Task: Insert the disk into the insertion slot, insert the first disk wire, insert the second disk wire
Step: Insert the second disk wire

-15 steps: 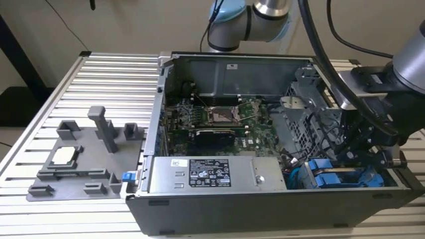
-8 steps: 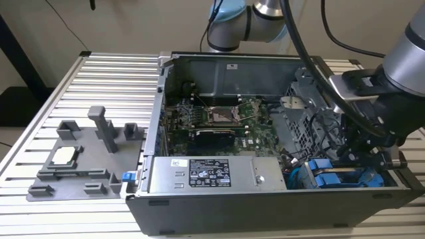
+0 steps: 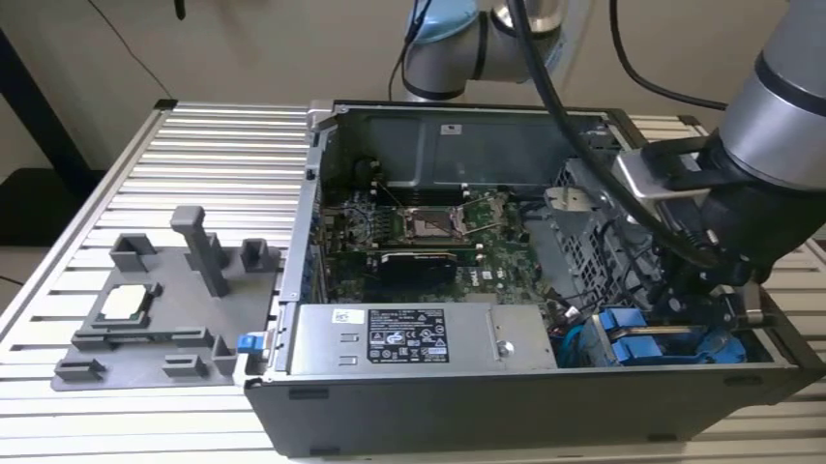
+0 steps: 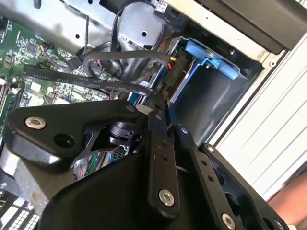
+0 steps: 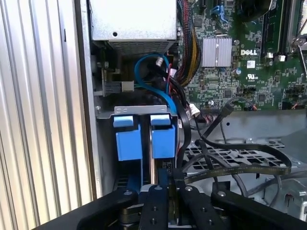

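The open computer case [image 3: 516, 387] lies on a slatted metal table [image 3: 193, 174], with a grey plastic fixture tray [image 3: 155, 319] right beside it on the exterior view's left. Inside, the silver power-supply box [image 3: 413, 338] sits along the near wall, the green motherboard [image 3: 427, 242] beyond it. Black ribbon cables [image 5: 240, 165] loop across the grey drive cage [image 5: 268, 129] and crowd the gripper [image 5: 168, 191], which hangs low in the case's corner on the exterior view's right. Its fingers look nearly closed, though I cannot tell whether they hold anything. The disk [image 5: 144, 139], in its bright blue carrier with blue end tabs, stands on edge in the insertion slot [image 5: 108, 112] just beside the gripper.
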Motion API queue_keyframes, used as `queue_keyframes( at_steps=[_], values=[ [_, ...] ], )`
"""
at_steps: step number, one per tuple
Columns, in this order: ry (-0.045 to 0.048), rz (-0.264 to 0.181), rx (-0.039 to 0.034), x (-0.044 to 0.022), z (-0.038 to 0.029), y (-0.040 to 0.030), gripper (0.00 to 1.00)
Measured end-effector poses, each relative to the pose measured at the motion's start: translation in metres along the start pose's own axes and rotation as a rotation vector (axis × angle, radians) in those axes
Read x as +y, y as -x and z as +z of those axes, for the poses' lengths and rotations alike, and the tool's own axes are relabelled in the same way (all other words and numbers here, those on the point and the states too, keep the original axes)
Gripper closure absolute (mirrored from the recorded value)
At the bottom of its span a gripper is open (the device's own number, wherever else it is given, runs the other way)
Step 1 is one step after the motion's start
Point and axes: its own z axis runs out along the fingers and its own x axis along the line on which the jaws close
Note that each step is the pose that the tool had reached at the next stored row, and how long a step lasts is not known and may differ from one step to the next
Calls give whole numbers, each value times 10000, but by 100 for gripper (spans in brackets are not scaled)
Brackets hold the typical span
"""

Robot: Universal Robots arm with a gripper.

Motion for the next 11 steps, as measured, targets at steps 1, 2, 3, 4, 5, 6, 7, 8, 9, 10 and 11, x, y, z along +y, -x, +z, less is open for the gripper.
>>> queue_keyframes(
  at_steps=[1, 2, 3, 4, 5, 6, 7, 8, 9, 10, 11],
  values=[
    [-85, -7, -4, 18, -1, 2, 84],
    [-182, -15, -8, 34, -1, 4, 84],
    [-311, -25, -11, 44, -2, 5, 84],
    [-450, -36, -18, 54, 0, 5, 84],
    [-567, -46, -23, 62, 2, 4, 84],
    [-658, -52, -27, 70, 5, 4, 84],
    [-717, -57, -29, 78, 8, 4, 84],
    [-750, -60, -30, 84, 12, 4, 84],
    [-775, -61, -31, 90, 17, 4, 84],
    [-796, -64, -30, 95, 21, 4, 84],
    [-816, -65, -30, 100, 28, 4, 84]
  ],
)
